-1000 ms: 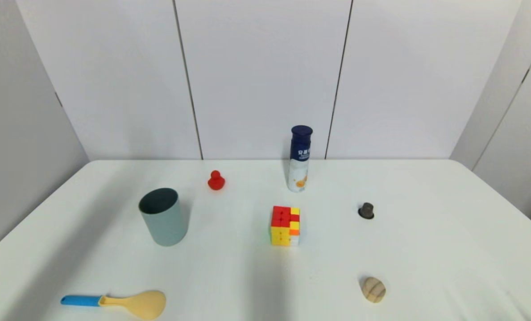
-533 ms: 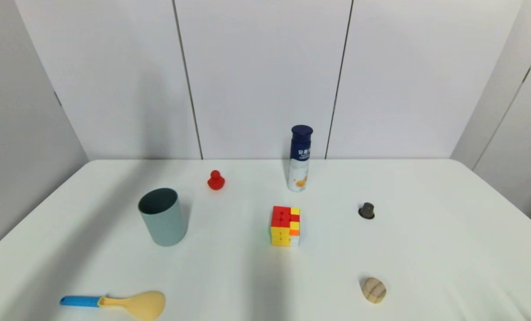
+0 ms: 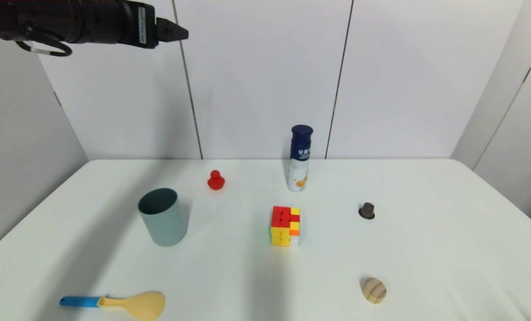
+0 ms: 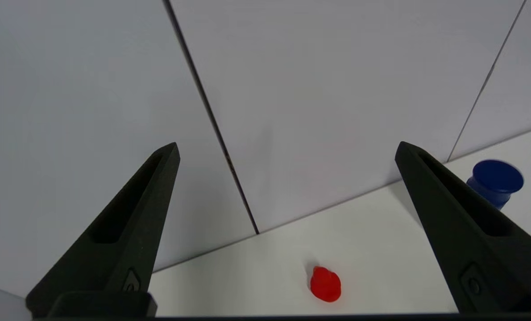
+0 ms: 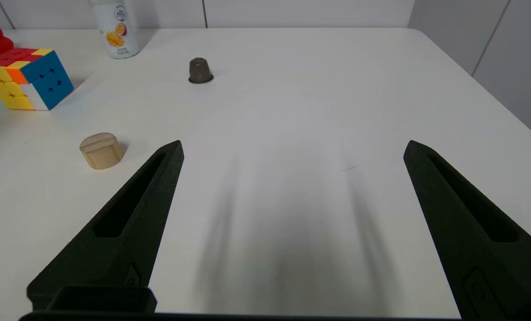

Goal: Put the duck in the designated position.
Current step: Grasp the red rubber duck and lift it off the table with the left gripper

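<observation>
- The duck point(image 3: 216, 180) stands near the table's point(image 3: 426, 249) far edge, between the grey-green cup point(image 3: 163, 216) and the bottle point(image 3: 300, 158).
- Left gripper point(image 4: 288, 151) hangs high above it, fingers spread wide.
- Right gripper point(image 5: 292, 149) gapes wide, low.
- The bottle's label writing is unreadable.

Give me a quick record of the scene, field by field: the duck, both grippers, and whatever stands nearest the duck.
duck: red toy duck, upright on the white table near the far edge, untouched
left gripper: raised high above the table's left side, fingers wide open, empty
right gripper: low over bare table on the right, fingers open, empty
nearest things: grey-green cup in front-left of the duck; blue-capped bottle to its right
</observation>
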### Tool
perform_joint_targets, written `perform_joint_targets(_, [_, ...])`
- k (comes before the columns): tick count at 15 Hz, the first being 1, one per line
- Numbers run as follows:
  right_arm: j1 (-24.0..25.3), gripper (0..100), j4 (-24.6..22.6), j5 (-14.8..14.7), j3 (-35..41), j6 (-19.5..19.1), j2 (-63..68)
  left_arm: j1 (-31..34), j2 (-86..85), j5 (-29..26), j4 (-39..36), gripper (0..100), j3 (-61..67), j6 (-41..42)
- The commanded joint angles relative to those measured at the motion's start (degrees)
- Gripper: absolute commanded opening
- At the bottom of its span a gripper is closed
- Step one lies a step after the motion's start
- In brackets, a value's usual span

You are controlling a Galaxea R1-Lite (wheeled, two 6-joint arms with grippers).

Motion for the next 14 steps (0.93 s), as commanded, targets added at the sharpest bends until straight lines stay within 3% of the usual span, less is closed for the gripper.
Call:
perform_joint_targets(1, [0.0, 100, 0.0, 0.0, 0.0, 0.0, 0.1, -0.4, 6.9, 0.1, 3.6, 100, -0.7, 0.0])
perform_joint_targets(7, [0.0, 100, 0.0, 0.0, 0.0, 0.0, 0.1, -1.1, 11.3, -0.1, 13.3, 100, -0.7, 0.0])
perform_joint_targets(14, [0.0, 100, 0.1, 0.0, 0.0, 0.0, 0.1, -1.7, 18.9, -0.7, 13.1, 100, -0.6, -0.1])
